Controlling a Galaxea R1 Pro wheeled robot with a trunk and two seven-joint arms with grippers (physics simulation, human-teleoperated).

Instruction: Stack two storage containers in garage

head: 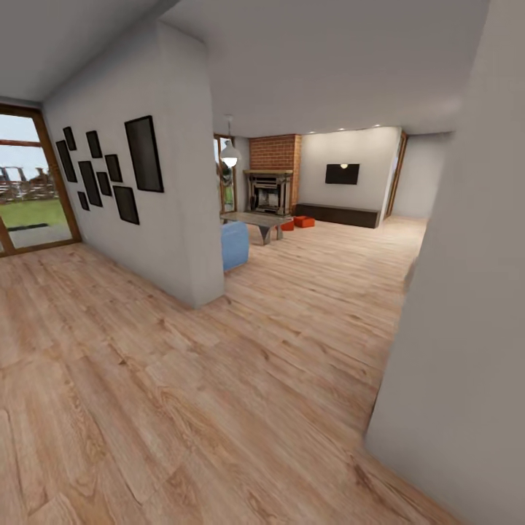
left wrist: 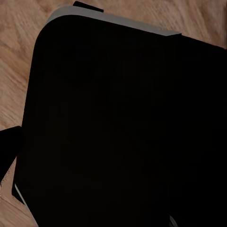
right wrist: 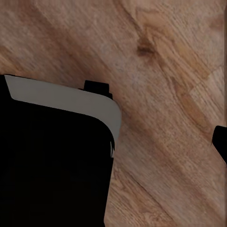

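- Two storage containers [head: 298,222] are sitting on the wood floor [head: 219,379] just before the brick fireplace [head: 271,182], beside the coffee bench [head: 255,219];
- Either gripper's opening: cannot tell.

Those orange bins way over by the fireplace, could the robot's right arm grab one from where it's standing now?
Almost certainly not. The two storage containers sit on the wood floor far across the room, near the brick fireplace. Nothing blocks the way, but the robot would have to drive closer first.
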